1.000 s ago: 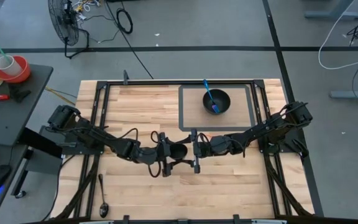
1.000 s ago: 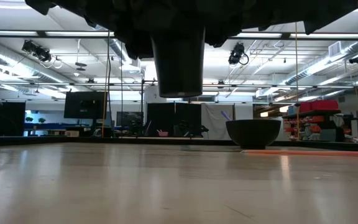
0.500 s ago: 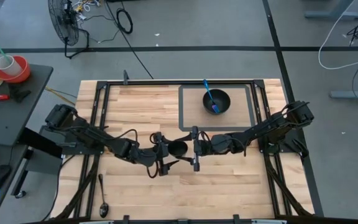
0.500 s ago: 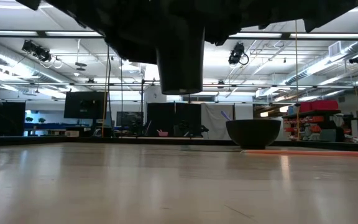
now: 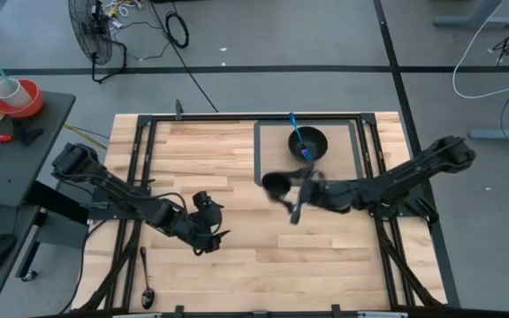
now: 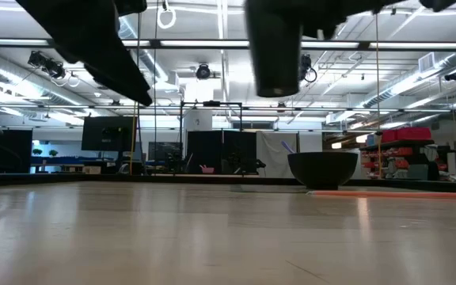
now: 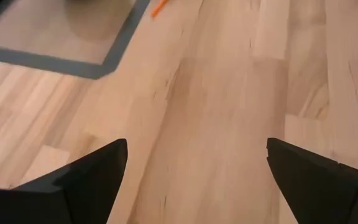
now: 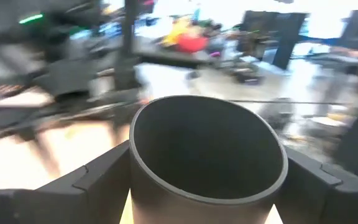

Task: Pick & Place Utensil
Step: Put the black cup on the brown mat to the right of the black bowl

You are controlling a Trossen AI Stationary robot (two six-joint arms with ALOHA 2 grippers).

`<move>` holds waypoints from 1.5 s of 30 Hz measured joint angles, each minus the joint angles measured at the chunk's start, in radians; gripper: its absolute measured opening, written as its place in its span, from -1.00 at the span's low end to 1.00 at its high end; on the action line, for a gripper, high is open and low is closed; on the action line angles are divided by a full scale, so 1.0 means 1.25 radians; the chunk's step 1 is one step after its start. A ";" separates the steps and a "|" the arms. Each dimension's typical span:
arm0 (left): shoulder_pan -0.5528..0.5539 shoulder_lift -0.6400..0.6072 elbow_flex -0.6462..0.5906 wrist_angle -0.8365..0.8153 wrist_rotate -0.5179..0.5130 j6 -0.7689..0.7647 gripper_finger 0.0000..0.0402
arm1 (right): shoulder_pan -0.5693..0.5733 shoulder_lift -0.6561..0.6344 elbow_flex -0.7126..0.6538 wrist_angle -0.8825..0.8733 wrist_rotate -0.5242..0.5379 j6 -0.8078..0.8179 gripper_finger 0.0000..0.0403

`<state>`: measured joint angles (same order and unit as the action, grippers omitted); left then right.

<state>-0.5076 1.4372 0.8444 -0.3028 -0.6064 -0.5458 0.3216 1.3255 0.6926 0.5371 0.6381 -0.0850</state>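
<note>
The right gripper (image 5: 281,187) is pinching a dark cup (image 5: 275,183) between its two fingers and holding it in the air above the middle of the wooden tabletop (image 5: 237,265), just outside the near left corner of the grey mat (image 5: 263,168). In the right wrist view the cup (image 8: 207,162) is sitting with its open mouth toward the camera, a finger (image 8: 98,180) pressing on each side of it. From table height the cup (image 6: 279,47) is hanging well clear of the wood.

The left gripper (image 5: 208,225) is hovering over the near left part of the tabletop, well apart from the cup, its fingers (image 7: 73,180) standing spread with nothing between them and only bare planks beyond.

On the mat a black bowl (image 5: 307,143) is resting with a blue utensil (image 5: 297,132) leaning in it, the handle sticking out over the far rim. The bowl (image 6: 323,169) is showing low on the right in the table-level view. A dark spoon (image 5: 146,278) is lying at the near left edge of the tabletop, close to the frame rail and near the left arm.

Beyond the tabletop, a floor fan (image 5: 91,35) is standing at the far left, and a side table (image 5: 34,132) is carrying a red bowl with a white cup (image 5: 7,90) set in it.
</note>
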 joint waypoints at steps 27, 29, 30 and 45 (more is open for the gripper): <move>0.006 0.000 0.000 -0.001 -0.043 -0.016 0.93 | -0.607 -0.314 -0.313 0.071 0.379 0.146 0.57; 0.006 0.000 0.000 0.000 -0.044 -0.016 0.93 | -0.647 -0.287 -0.314 0.056 0.361 0.186 0.57; 0.006 0.000 0.000 0.000 -0.044 -0.016 0.93 | -0.664 -0.269 -0.314 0.051 0.351 0.200 0.57; 0.006 0.000 0.000 0.000 -0.047 -0.037 0.93 | -0.808 0.024 -0.314 0.179 0.372 0.289 0.57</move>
<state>-0.5003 1.4372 0.8444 -0.3031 -0.6655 -0.5924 -0.6879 1.3554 0.2995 0.7603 1.1031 0.2757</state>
